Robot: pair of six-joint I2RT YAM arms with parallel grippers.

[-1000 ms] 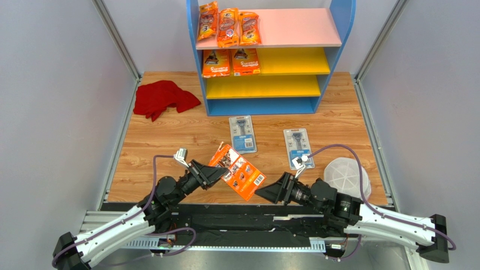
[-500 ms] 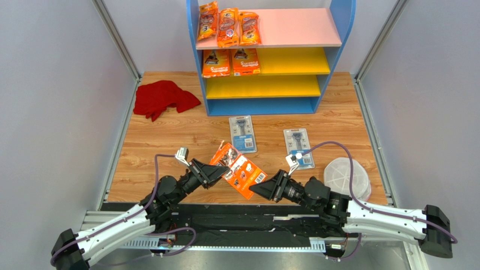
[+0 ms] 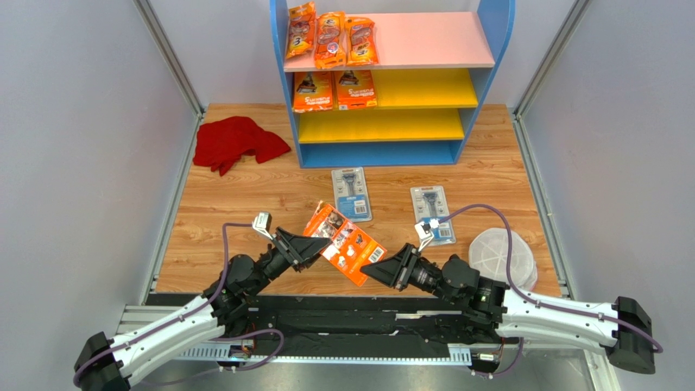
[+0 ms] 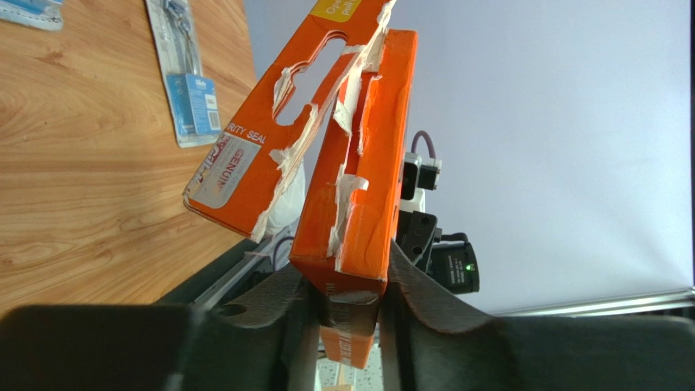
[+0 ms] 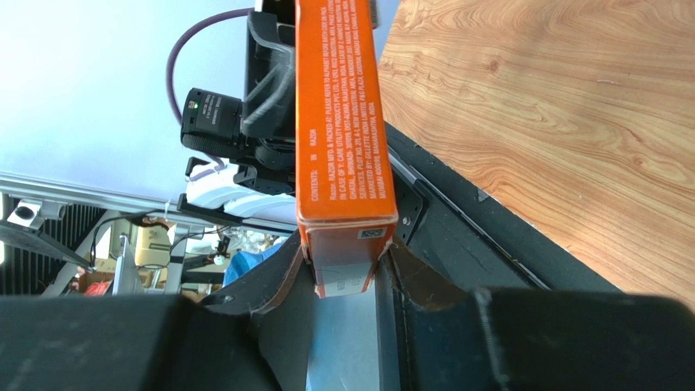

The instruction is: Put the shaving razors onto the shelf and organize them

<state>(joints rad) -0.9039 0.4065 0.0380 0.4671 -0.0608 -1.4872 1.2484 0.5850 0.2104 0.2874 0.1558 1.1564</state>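
Shaving-razor box of orange cardboard (image 3: 347,247), hang tab torn and peeling, is hanging tilted above the front part of the wooden surface (image 3: 245,204), bridging the gap between the two arms. Left end effector (image 3: 312,244) is clamping the box's upper-left end; in the left wrist view its dark fingers (image 4: 285,309) are pressing on both broad faces, parted only as far as the box is thick. Right end effector (image 3: 375,271) is pinching the opposite, lower-right end; in the right wrist view its pads (image 5: 412,281) are sitting against both sides of the short end carrying the barcode. Small open shelf with blue sides (image 3: 499,41) is standing at the back of the surface. Three narrow orange bags (image 3: 330,39) are lying side by side on the left of its pink top board (image 3: 432,41), and two orange cards (image 3: 313,91) are resting side by side on the left of the upper yellow board (image 3: 432,88). Two grey-blue blister cards, one (image 3: 351,194) nearer the shelf and one (image 3: 432,214) further right, are lying flat and apart between shelf and arms. Crumpled red cloth (image 3: 236,142) is lying left of the shelf. Round white lidded dish (image 3: 502,257) is sitting just beside the right arm.
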